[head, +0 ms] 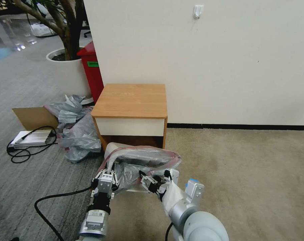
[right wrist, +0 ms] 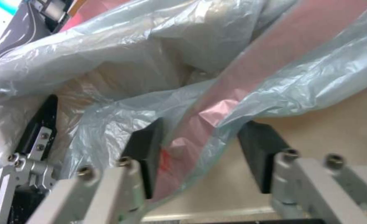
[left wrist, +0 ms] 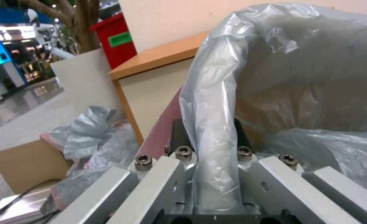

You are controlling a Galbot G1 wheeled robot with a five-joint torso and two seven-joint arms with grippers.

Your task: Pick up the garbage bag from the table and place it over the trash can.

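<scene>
The thin translucent grey garbage bag (head: 143,164) with its pink-red rim band drapes over the small beige plastic trash can (head: 112,148) before the light-brown wooden table (head: 131,100). Left gripper (head: 107,174) clenches the bagged rim; right gripper (head: 155,180) stands spread around the pink band.

1. Your left gripper (head: 109,171) is reaching forward and low from your left arm, its fingers (left wrist: 179,141) pinching tight on bag film.
2. Your right gripper (head: 152,179) is angling inward toward the left one, fingers (right wrist: 144,149) parted with film running between them.
</scene>
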